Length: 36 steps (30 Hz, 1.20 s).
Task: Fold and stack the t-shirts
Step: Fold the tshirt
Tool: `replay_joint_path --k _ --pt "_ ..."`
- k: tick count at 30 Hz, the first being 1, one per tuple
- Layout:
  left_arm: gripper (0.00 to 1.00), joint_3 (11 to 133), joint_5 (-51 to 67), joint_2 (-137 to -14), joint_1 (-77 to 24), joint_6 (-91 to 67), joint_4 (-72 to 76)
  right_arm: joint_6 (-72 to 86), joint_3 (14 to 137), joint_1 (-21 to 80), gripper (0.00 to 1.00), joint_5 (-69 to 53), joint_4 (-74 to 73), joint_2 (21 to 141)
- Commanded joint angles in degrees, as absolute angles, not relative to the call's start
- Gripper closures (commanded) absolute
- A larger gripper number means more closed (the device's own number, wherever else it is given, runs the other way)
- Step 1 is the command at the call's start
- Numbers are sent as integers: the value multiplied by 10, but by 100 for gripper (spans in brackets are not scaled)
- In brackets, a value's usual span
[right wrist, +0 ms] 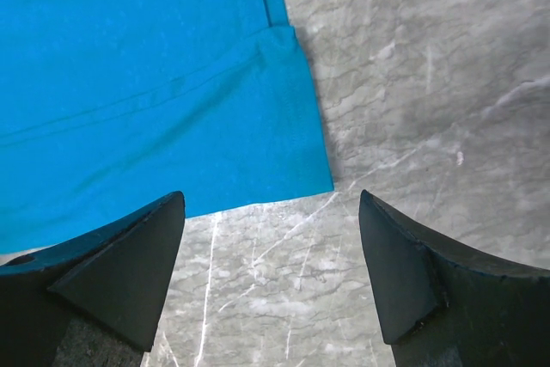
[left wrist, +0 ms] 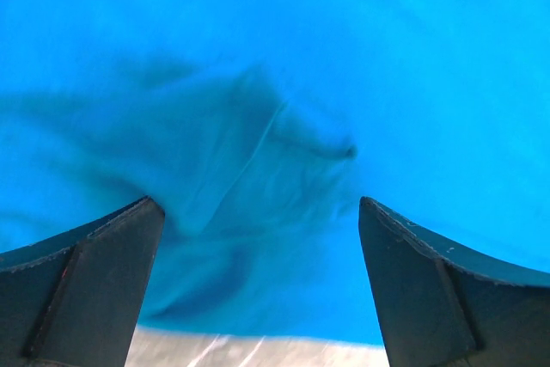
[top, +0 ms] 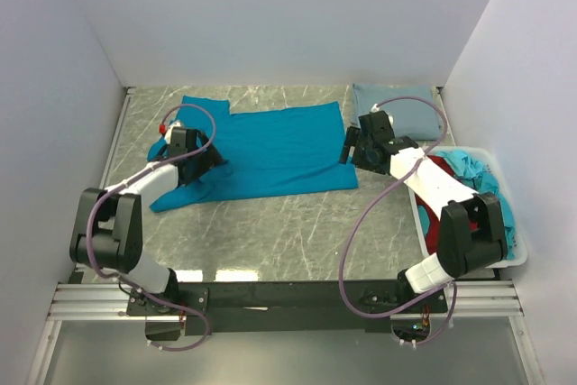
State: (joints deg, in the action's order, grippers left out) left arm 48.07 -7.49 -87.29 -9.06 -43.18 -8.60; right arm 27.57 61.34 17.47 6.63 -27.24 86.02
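Grey marbled tabletop (top: 297, 232): bright teal-blue cotton t-shirt (top: 270, 151) spread mid-table. Left gripper (left wrist: 258, 204) gapes over its rumpled left end; right gripper (right wrist: 271, 198) gapes above the hem corner. Suggest pinching edges only, lifting evenly, folding without dragging.

The left arm (top: 149, 179) and right arm (top: 433, 185) are built of white link shells joined by black housings. A lilac cable (top: 342, 268) is looped along each. The jaws are shaped as matte black wedges with lightly scuffed edges.
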Motion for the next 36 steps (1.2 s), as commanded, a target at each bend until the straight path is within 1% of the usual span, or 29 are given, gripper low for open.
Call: replay_joint_path --k 1,4,9,15,19,21,24,29,31,32,34,36 --pt "1 516 -85 -910 -85 -427 -41 274 602 176 12 101 -277 831" --pt "1 540 -85 -934 -83 -415 -58 273 603 176 12 113 -283 821" --pt "1 538 -87 -933 -81 -412 -67 272 600 176 12 123 -287 811" --pt "1 518 -82 -938 -78 -412 -37 271 599 175 12 127 -288 809" --pt "1 502 -48 -943 -70 -416 24 266 599 175 12 139 -291 800" --pt "0 505 -48 -940 -63 -418 50 265 599 176 12 141 -293 799" --pt "1 514 -46 -940 -43 -422 90 266 599 176 12 142 -288 795" --pt "1 571 -54 -984 21 -424 91 268 600 176 12 150 -297 790" --pt "1 606 -21 -1013 53 -439 72 268 599 176 12 156 -301 781" --pt "1 606 -21 -1013 61 -439 76 268 596 176 12 155 -301 779" --pt "1 600 18 -1011 78 -453 111 267 593 175 12 156 -300 769" --pt "1 605 34 -1001 80 -450 106 264 591 177 12 150 -300 765"
